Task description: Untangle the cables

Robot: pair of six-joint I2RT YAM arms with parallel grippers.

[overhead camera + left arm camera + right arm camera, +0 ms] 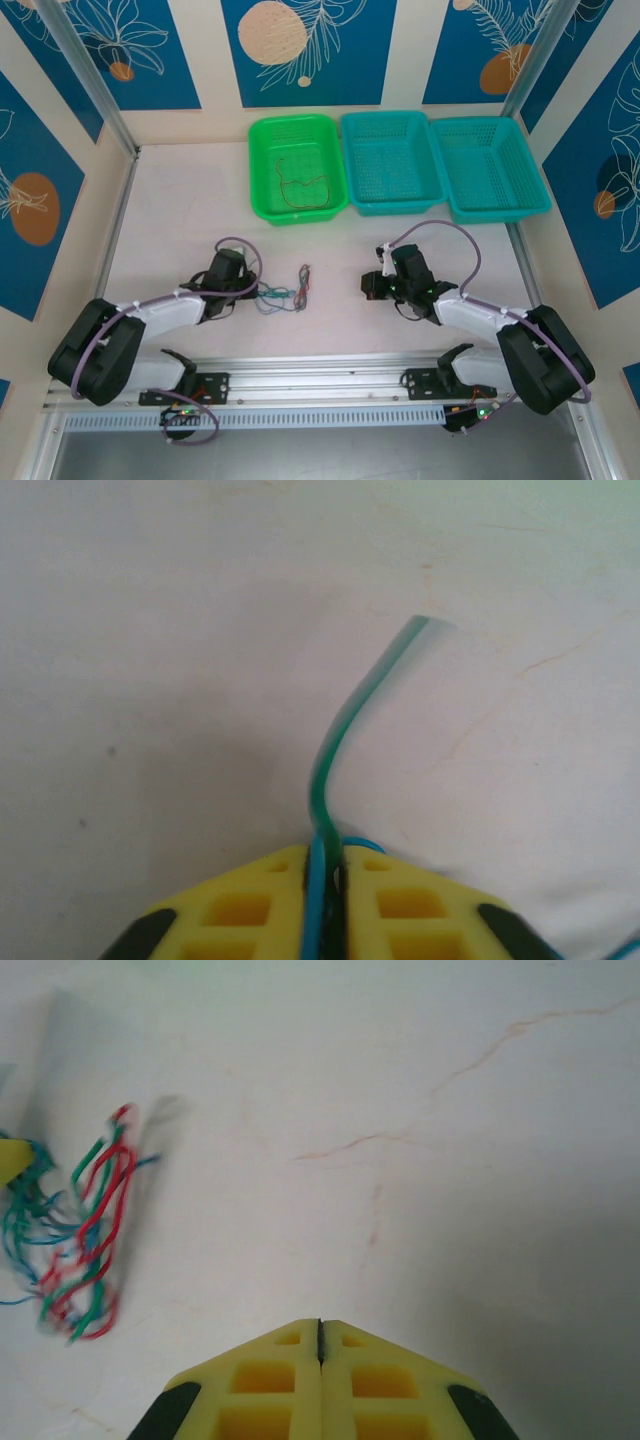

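Pinching thin, curved green cable (330, 745), L jaws

Cables (285, 293) — red, dark green and blue strands, mixed; green strand (350, 720) with a blue one alongside. Green basket (290, 145), bright, holding a reddish-brown wire (300, 185). Teal basket (392, 162) and second teal basket (490, 168), same mesh pattern. Left fingers (250, 905) and right fingers (270, 1380) — yellow, black at outer edges. Arms (160, 312) white and black, with purple leads (235, 242). Table (180, 210) off-white, faint tan veining. Walls (150, 60): blue panels, white line-drawn leaves, orange and peach discs, cream strips between.
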